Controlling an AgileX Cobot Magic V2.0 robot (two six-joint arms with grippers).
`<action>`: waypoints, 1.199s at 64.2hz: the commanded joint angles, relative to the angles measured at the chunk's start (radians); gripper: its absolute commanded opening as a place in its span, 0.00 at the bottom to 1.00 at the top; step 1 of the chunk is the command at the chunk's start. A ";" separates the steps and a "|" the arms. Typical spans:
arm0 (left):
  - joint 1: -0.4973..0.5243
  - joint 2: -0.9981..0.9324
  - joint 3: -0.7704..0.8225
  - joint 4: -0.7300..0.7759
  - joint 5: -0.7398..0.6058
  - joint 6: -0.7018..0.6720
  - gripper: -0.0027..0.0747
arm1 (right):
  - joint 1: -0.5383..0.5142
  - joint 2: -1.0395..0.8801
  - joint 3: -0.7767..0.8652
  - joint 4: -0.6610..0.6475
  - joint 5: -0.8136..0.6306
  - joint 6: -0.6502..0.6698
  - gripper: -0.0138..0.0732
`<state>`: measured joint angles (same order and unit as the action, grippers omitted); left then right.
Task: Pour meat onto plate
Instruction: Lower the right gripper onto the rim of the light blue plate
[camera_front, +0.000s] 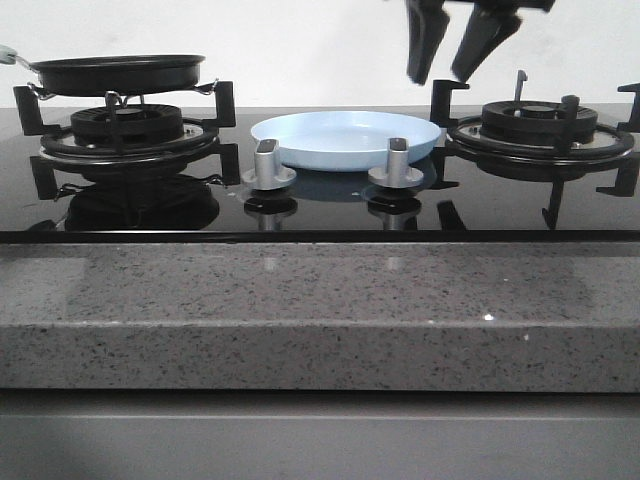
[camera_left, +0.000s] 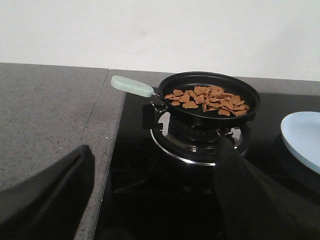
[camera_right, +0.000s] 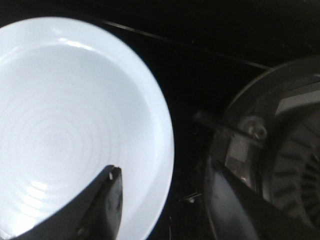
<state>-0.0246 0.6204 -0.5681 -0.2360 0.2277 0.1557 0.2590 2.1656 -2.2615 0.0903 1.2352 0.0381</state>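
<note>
The meat (camera_left: 210, 98), small flat light-brown pieces, lies heaped in a black frying pan (camera_left: 209, 95) with a pale green handle (camera_left: 132, 86) on the left burner; the pan shows in the front view (camera_front: 117, 72). The pale-blue plate (camera_front: 345, 138) sits on the hob between the burners, also in the left wrist view (camera_left: 302, 138) and the right wrist view (camera_right: 75, 125). It is empty. My left gripper (camera_left: 152, 150) is open and empty, short of the pan. My right gripper (camera_front: 446, 68) is open and empty, hovering above the plate's right edge; in the right wrist view (camera_right: 162, 172) too.
Two silver knobs (camera_front: 268, 165) (camera_front: 396, 162) stand in front of the plate. The right burner (camera_front: 540, 125) with black pan supports is bare. A grey speckled stone counter (camera_front: 300, 310) runs along the front and to the left of the hob (camera_left: 45, 115).
</note>
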 joint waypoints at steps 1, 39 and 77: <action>-0.005 0.003 -0.038 -0.004 -0.077 -0.002 0.67 | 0.000 -0.020 -0.071 0.011 0.104 -0.014 0.61; -0.005 0.003 -0.038 -0.004 -0.077 -0.002 0.67 | 0.000 0.031 -0.050 0.064 0.106 -0.049 0.61; -0.005 0.003 -0.038 -0.002 -0.118 -0.002 0.67 | 0.002 0.058 -0.044 0.065 0.106 -0.049 0.27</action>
<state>-0.0246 0.6204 -0.5681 -0.2355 0.1972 0.1557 0.2590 2.2801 -2.2869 0.1448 1.2432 0.0000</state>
